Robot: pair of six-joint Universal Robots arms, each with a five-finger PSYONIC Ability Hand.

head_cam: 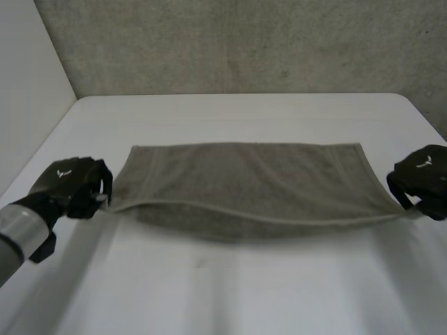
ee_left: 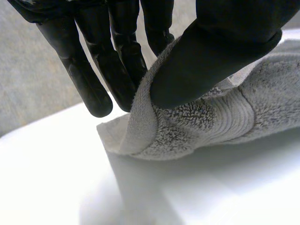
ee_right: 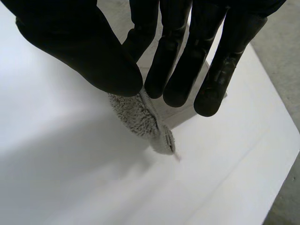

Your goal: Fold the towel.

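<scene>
A grey-green towel (head_cam: 241, 185) stretches across the middle of the white table (head_cam: 230, 293), its near edge lifted and sagging between both hands. My left hand (head_cam: 73, 183) is shut on the towel's near left corner; in the left wrist view the thumb (ee_left: 211, 51) pinches the ribbed towel corner (ee_left: 187, 126) against the fingers (ee_left: 117, 65). My right hand (head_cam: 424, 178) is shut on the near right corner; in the right wrist view the thumb (ee_right: 89, 51) and fingers (ee_right: 187, 61) pinch the towel tip (ee_right: 145, 122) just above the table.
The far edge of the towel lies flat on the table. A rough grey wall (head_cam: 244, 42) stands behind the table, and the right table edge (ee_right: 281, 178) runs close beside my right hand.
</scene>
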